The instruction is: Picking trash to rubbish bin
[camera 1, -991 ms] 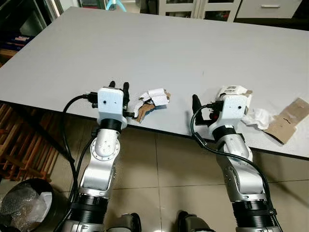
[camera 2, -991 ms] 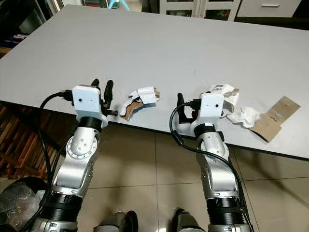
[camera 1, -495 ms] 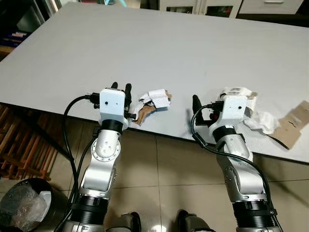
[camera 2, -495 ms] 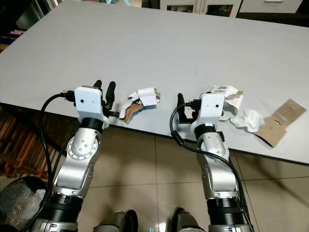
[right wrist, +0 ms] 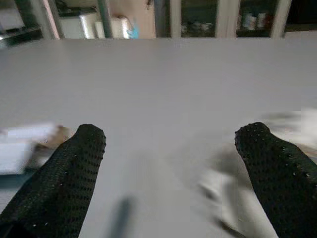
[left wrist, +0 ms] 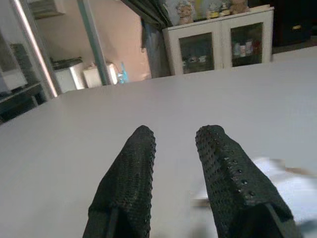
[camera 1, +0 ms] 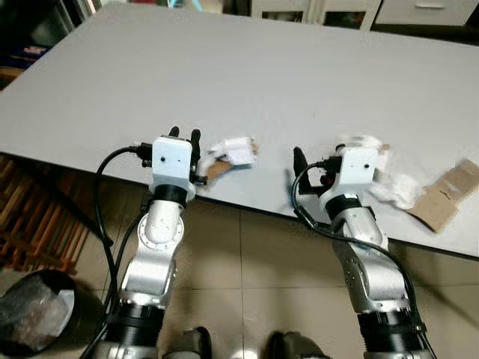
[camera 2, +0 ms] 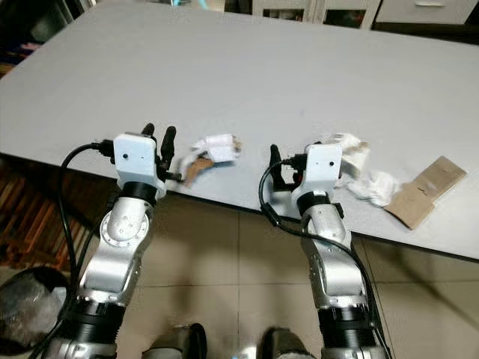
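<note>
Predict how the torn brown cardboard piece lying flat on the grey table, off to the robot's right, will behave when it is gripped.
The cardboard piece looks thin and flat, so it is probably light and may bend if held by one edge. Lying flush on the table, it may slide when nudged rather than lift. It shows no round form, so rolling seems unlikely.

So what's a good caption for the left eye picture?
Both grippers reach the table edge beside paper trash.

Silver jointed arms, white boxy wrist housings, looping black cables, black textured end effector fingers (left wrist: 130, 183)
</note>
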